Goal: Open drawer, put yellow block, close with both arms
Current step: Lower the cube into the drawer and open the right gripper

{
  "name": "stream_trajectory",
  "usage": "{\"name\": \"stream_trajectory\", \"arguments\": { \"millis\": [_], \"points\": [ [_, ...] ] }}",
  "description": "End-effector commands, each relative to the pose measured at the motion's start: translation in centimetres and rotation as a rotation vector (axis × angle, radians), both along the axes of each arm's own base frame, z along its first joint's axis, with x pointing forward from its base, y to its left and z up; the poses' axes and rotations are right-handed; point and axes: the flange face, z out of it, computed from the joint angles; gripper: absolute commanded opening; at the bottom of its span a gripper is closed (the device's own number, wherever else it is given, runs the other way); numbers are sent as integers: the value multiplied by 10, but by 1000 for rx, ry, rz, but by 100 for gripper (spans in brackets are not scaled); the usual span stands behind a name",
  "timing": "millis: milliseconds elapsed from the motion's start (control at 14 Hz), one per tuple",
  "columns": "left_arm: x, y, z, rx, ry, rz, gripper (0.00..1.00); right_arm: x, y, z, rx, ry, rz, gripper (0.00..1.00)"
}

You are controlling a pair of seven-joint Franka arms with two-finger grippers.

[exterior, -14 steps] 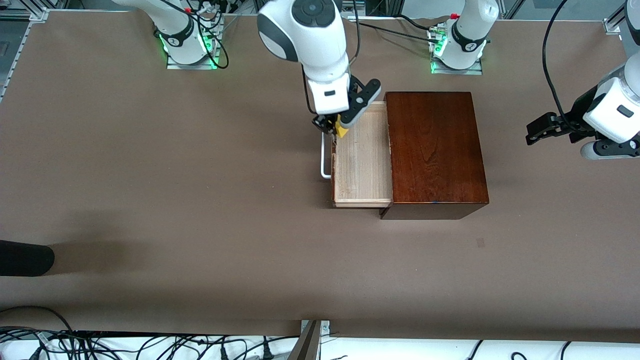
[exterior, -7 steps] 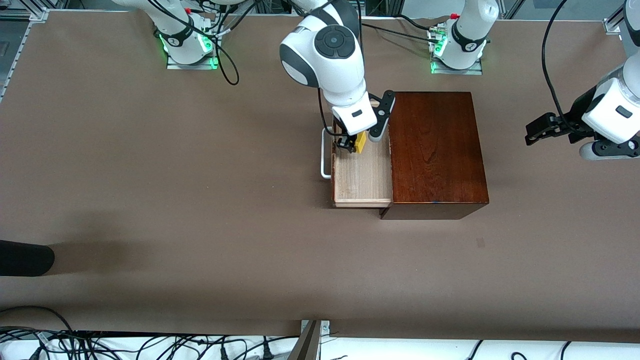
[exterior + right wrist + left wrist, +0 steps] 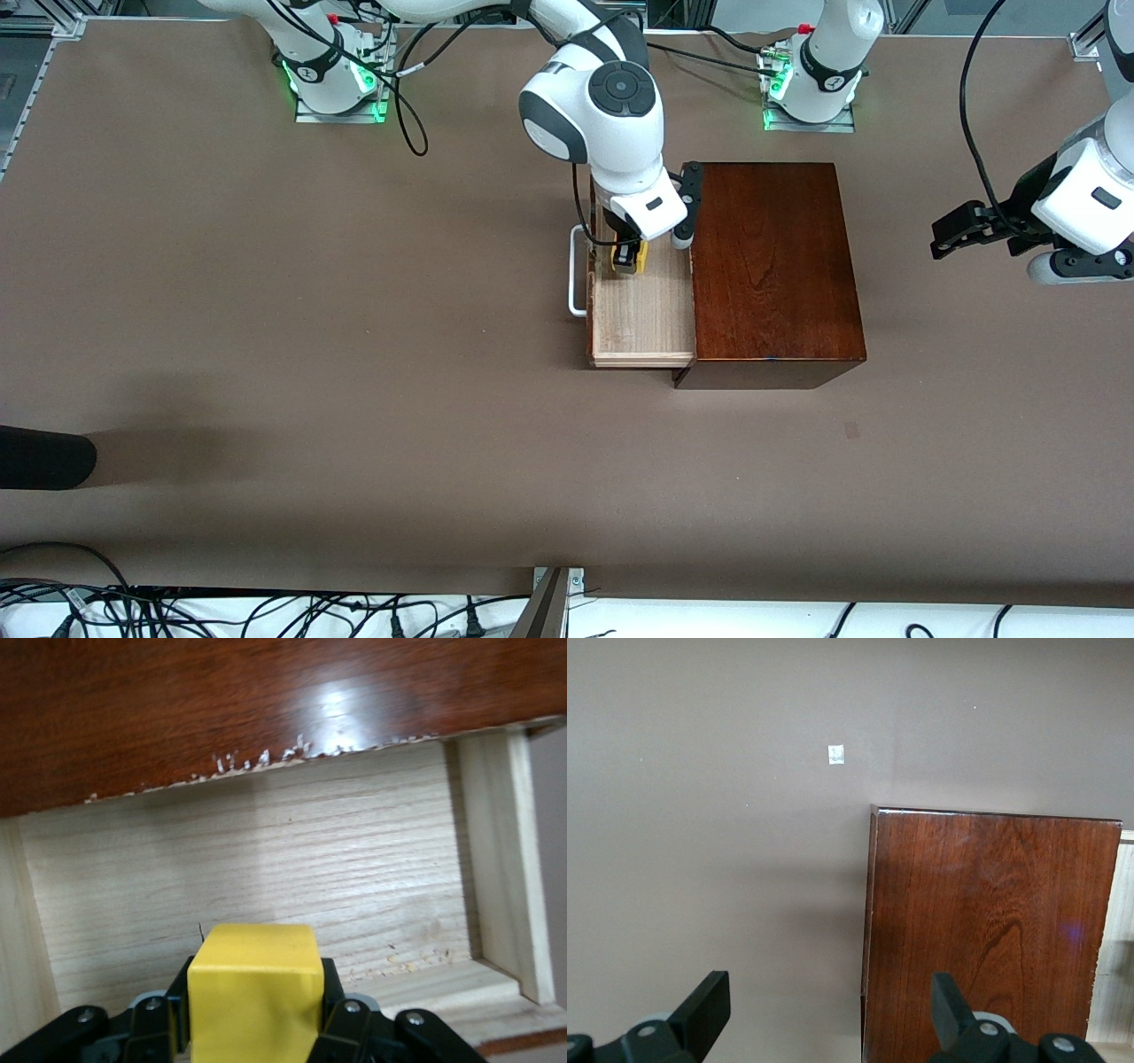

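Note:
The drawer (image 3: 640,310) stands pulled out of the dark mahogany box (image 3: 772,266), its pale tray open, its white handle (image 3: 576,275) toward the right arm's end. My right gripper (image 3: 629,258) is shut on the yellow block (image 3: 633,256) and holds it low over the tray's part farthest from the front camera. In the right wrist view the block (image 3: 255,997) sits between the fingers above the tray floor (image 3: 266,877). My left gripper (image 3: 952,232) is open and empty, waiting in the air past the box at the left arm's end; its view shows the box top (image 3: 992,930).
A dark object (image 3: 44,456) lies at the table's edge at the right arm's end. A small pale mark (image 3: 835,754) is on the brown table. Cables lie along the edge nearest the front camera.
My right gripper has carried the yellow block from over the drawer's front edge inward and down over the tray. The left arm has not moved.

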Motion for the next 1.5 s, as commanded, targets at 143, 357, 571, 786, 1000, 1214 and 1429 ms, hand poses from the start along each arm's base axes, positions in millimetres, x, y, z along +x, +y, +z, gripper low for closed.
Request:
{"name": "stream_trajectory", "arguments": {
  "millis": [143,357,571,786,1000,1214,1429],
  "points": [
    [2,-2,3,15,-21,-1,100,-15,13,-21,-62,-32,91,18],
    [2,0,6,15,-29,0,100,-16,11,-30,-77,-31,98,18],
    [2,0,8,14,-33,2,100,-17,11,-43,-66,-54,108,19],
    [2,1,9,14,-35,3,100,-17,11,-45,-74,-63,112,20],
    [2,1,9,14,-35,3,100,-15,11,-44,-62,-70,109,21],
    [2,1,9,14,-36,3,100,-16,12,-46,-65,-68,107,23],
    [3,1,9,14,-36,5,100,-18,13,-49,-51,-77,108,24]
  ]
}}
